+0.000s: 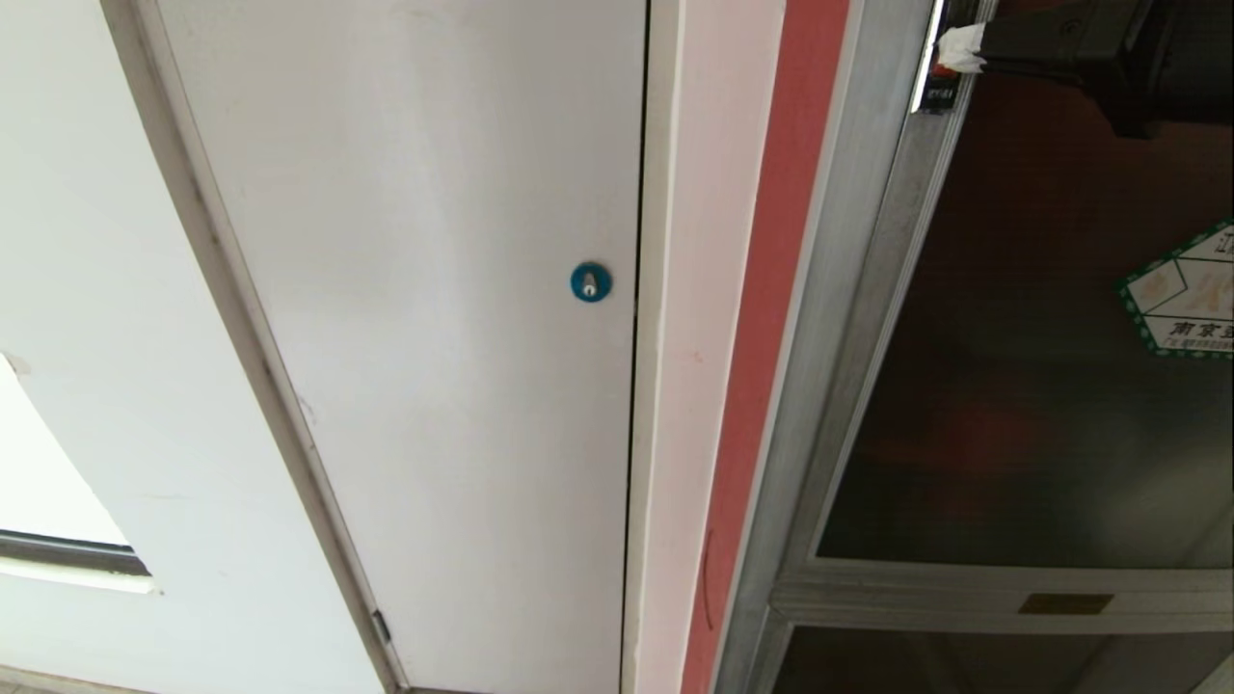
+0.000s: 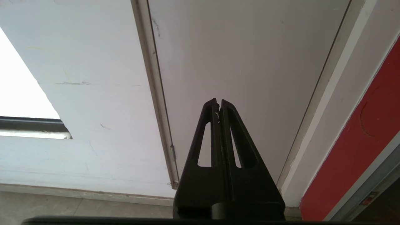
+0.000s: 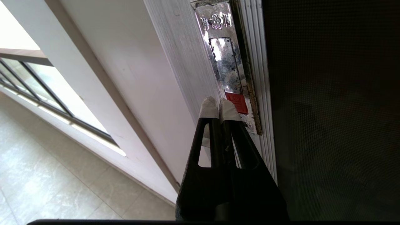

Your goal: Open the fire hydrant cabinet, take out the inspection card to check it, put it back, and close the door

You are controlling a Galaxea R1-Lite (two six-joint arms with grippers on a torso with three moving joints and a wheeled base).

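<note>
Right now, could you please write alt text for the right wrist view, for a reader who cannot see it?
The right pincer, shut, its tips wrapped in white tape, points at the small red latch on a shiny metal plate at the edge of the dark glass door. Beside the door frame run a white wall and a tiled floor.

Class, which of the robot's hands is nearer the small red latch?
Right. The right hand, shut, has its tips beside the red latch; the left hand, shut, faces the white door.
</note>
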